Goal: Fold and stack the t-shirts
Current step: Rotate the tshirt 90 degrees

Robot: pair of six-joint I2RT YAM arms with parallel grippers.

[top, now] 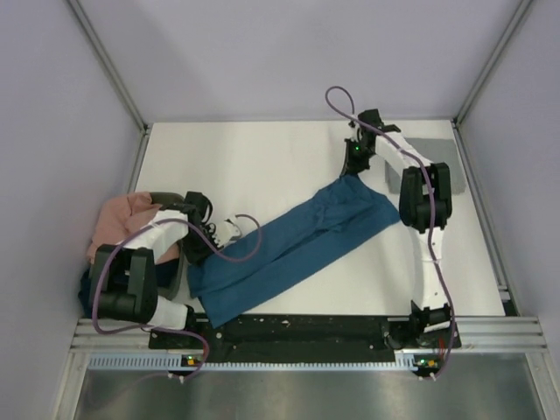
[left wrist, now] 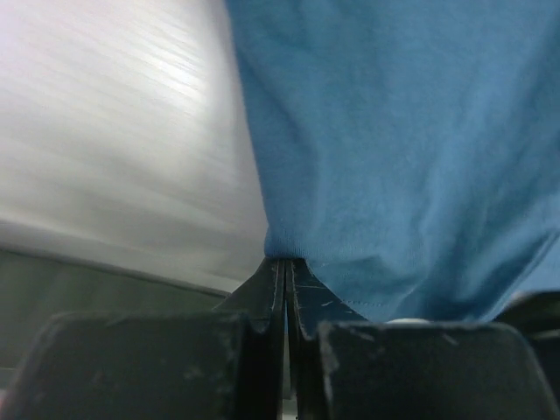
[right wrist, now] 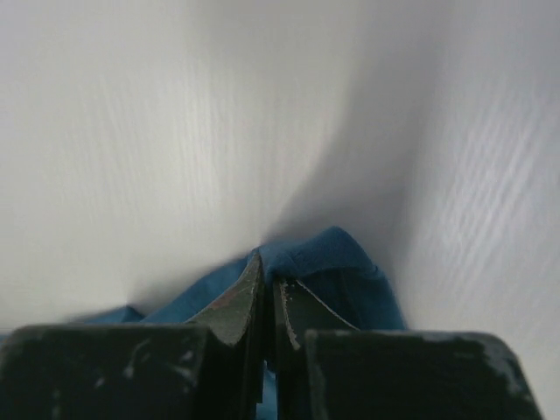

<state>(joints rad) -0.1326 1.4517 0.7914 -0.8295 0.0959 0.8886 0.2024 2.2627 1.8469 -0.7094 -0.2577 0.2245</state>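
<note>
Left hand (left wrist: 286, 267), right hand (right wrist: 265, 273) pinch teal-blue t-shirt (top: 297, 241), stretched diagonal band.

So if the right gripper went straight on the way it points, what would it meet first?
The teal-blue t-shirt, whose edge the right gripper is shut on; just past that cloth, probably the white table, though depth is hard to judge.

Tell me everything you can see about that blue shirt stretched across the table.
The teal-blue t-shirt is plain, soft-looking cloth, drawn into a long band that stretches diagonally over the white table, from near left to far right. The left gripper is shut on its near-left end and the right gripper on its far-right corner, where the cloth bunches. No print shows; sleeves and collar cannot be made out.
</note>
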